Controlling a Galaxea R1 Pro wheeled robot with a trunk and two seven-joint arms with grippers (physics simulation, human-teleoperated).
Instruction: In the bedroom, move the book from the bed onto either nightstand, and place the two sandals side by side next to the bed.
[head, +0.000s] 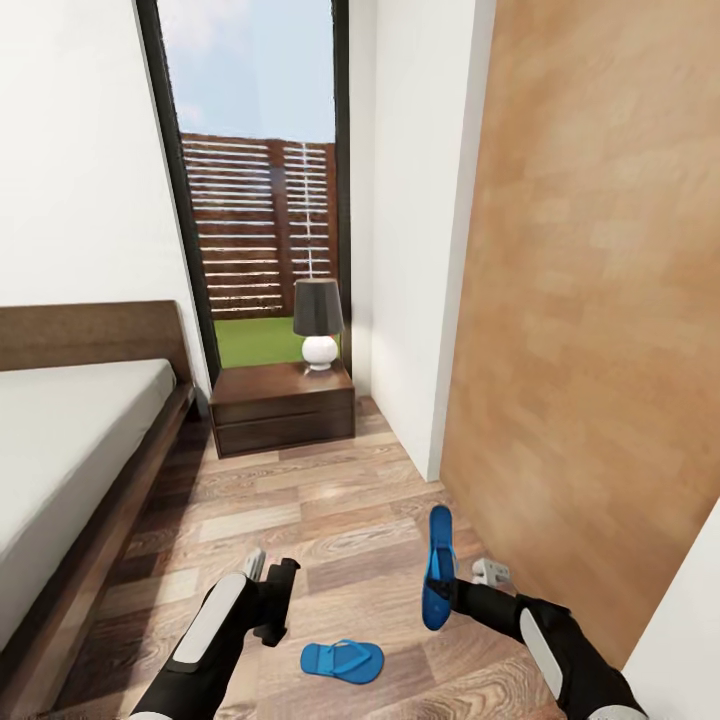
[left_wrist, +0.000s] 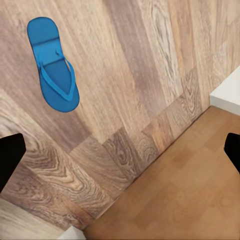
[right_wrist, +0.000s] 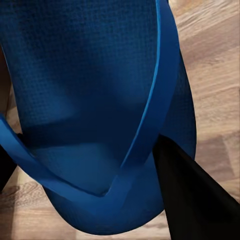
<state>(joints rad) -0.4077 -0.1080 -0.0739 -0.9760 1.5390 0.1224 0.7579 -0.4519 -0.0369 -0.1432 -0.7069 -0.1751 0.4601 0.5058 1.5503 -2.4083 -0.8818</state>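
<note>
Right gripper (head: 452, 592) clamped on one blue sandal (head: 438, 566), held up on edge above the plank floor (head: 330, 520) close to the wood-panelled wall (head: 590, 330), black fingers (right_wrist: 192, 200) pressed against the sole right by the thong strap. Other sandal (head: 342, 661) lying flat on the floor between the two arms, just beside and a bit behind the left gripper (head: 270, 600), jaws spread apart with nothing between them. Bed (head: 70, 450) off along the left, nightstand (head: 282, 405) with a lamp (head: 318, 325) up ahead under the window.
</note>
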